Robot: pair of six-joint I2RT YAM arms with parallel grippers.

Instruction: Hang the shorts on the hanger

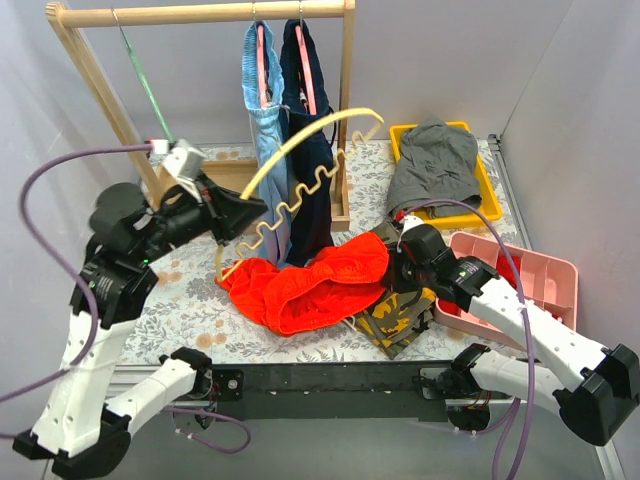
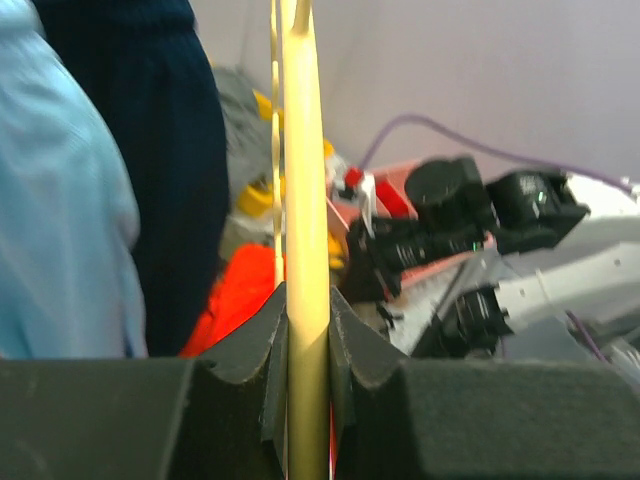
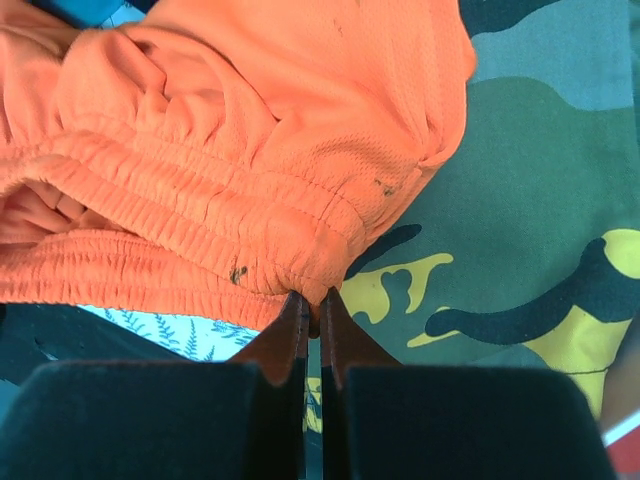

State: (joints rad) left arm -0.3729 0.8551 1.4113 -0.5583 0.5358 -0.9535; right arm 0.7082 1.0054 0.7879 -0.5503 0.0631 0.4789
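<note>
The orange-red shorts (image 1: 318, 283) lie bunched on the floral cloth at mid-table. My right gripper (image 1: 393, 262) is shut on their elastic waistband edge (image 3: 300, 262) and holds that end a little raised. My left gripper (image 1: 243, 212) is shut on the pale-yellow hanger (image 1: 300, 140). It holds the hanger in the air above the shorts' left end, with the wavy bar (image 1: 290, 205) hanging below. In the left wrist view the hanger's arm (image 2: 305, 250) runs straight up between my pads. The hanger's hook is not visible.
A wooden rack (image 1: 200, 14) at the back holds light-blue (image 1: 264, 120) and navy shorts (image 1: 310, 130) on pink hangers, and a mint-green hanger (image 1: 145, 80). Camouflage shorts (image 1: 395, 315) lie under the orange ones. Grey shorts (image 1: 432, 160) lie in a yellow tray (image 1: 484, 195). A pink tray (image 1: 555, 275) stands right.
</note>
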